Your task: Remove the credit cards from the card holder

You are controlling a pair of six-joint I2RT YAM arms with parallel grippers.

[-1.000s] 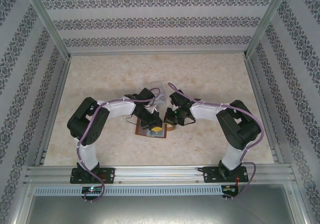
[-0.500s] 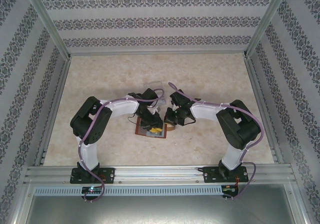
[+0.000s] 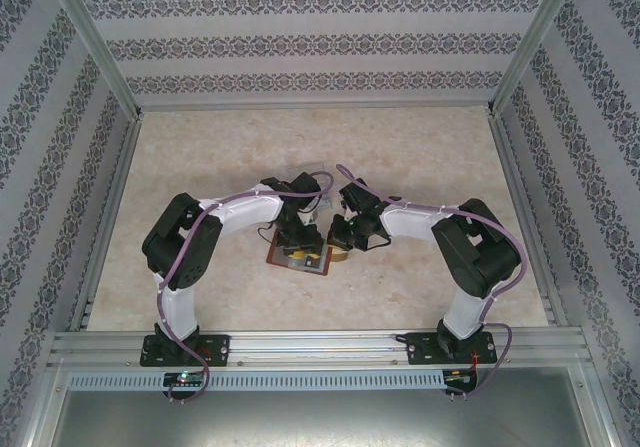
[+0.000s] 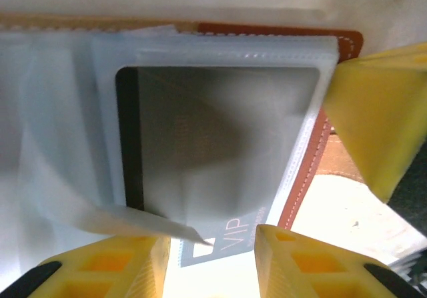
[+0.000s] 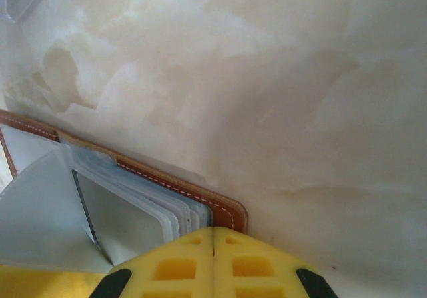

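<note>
A: Leather card holder (image 3: 278, 261) lies mid-frame. Which tool is nearer the credit card (image 4: 230, 241)?
B: Left tool (image 4: 212, 258), half open, straddles its lower end; right tool (image 5: 213, 245), closed and empty, rests on the card holder.

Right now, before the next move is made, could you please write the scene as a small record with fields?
card holder: open on the table, clear sleeves facing up
VIP card: grey, one end sticking out of a sleeve
left gripper: open, one finger on each side of the card's free end
right gripper: shut, tips at the holder's leather corner
</note>
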